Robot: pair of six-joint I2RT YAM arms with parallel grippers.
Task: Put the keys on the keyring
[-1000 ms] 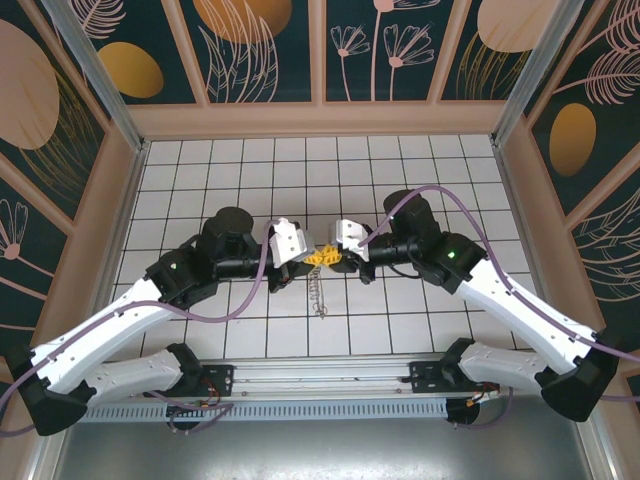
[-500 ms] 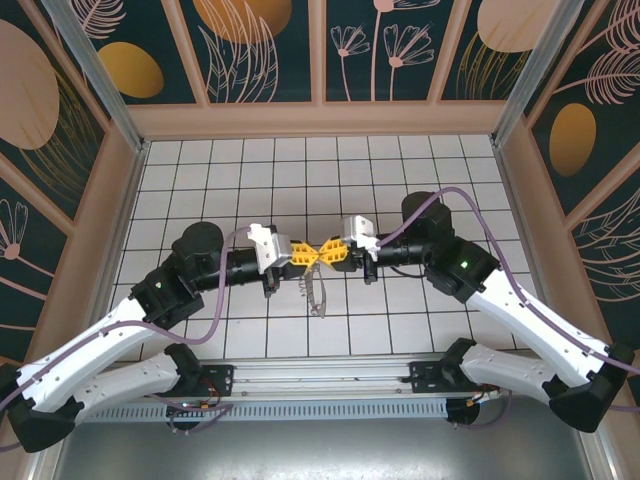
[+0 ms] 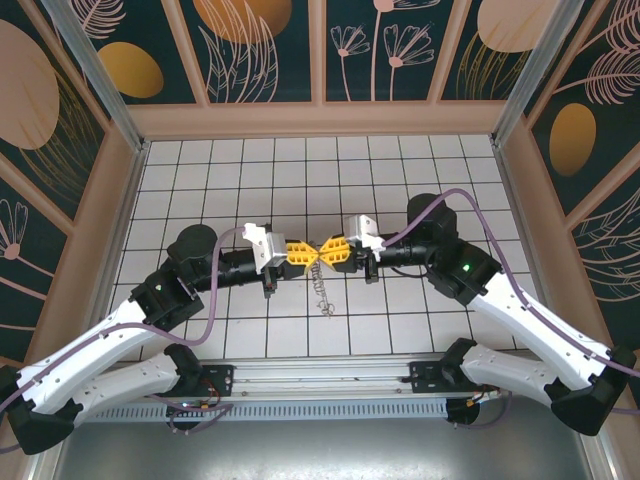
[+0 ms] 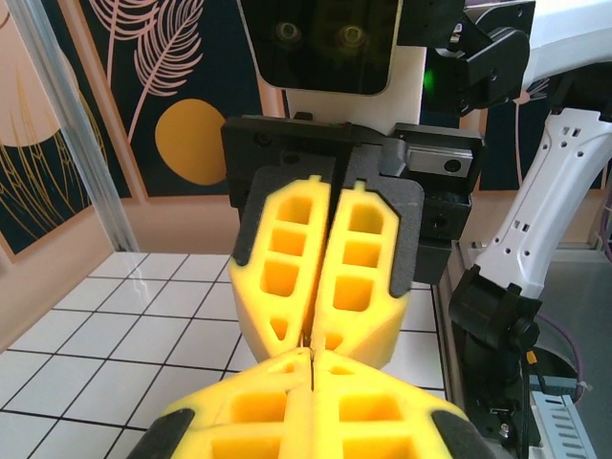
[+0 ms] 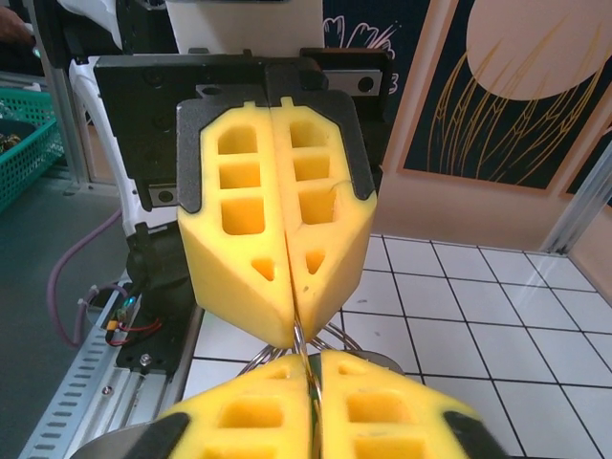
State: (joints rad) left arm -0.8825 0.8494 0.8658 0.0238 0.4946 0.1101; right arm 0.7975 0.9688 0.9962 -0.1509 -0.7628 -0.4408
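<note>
One table [image 3: 180, 170]: white tiles, dark grid.
Left gripper [image 3: 311, 252]: fully closed above the table's middle, tips nipping the keyring [image 3: 321, 293].
Right gripper [image 3: 324, 252]: closed too, tip to tip with my left, nipping the same wire.
Keyring: thin chain trailing from those tips toward the near edge.

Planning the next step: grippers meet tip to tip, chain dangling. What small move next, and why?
Probably open the left gripper, keeping the right one shut: their tips touch with thin keyring wire pinched between, so the right can keep hold of it alone.
</note>
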